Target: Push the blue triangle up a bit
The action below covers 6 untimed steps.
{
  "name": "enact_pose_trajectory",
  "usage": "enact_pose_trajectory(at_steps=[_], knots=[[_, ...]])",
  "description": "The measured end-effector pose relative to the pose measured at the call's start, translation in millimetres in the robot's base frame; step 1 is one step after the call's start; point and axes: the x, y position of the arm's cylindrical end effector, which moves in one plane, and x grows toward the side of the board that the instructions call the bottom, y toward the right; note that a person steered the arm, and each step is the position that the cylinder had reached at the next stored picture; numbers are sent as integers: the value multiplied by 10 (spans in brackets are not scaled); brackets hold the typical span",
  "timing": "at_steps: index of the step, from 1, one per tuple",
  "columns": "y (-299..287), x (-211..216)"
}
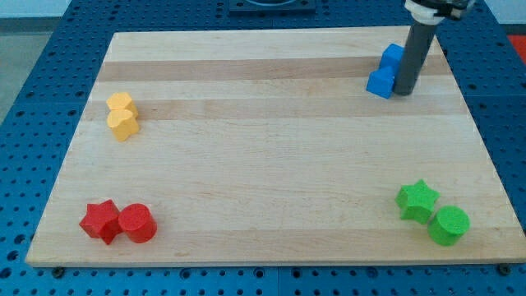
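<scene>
Far left: two yellow blocks (pixel 122 117), touching, smooth-sided. Near left: red star (pixel 100 220) against red cylinder (pixel 137 223). Near right: green star (pixel 417 201) beside green cylinder (pixel 449 225). Far right, on the pale wood board (pixel 263 164): two blue blocks touching; which was the blue triangle (pixel 381 82) I judged the nearer one, other blue block (pixel 392 56) behind. My tip (pixel 403 93), a plain rod with no fingers, stood just right of it, not below.

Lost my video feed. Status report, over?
My tip down at the view's top right, right beside the blue blocks. Blue triangle against it, second blue block just above. Nothing else near.
</scene>
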Motion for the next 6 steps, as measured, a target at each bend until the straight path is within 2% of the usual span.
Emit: enact_pose_trajectory(at_steps=[1, 2, 3, 5, 6], knots=[[-50, 488], [-506, 298], [-582, 148], [-306, -194], [-316, -194]])
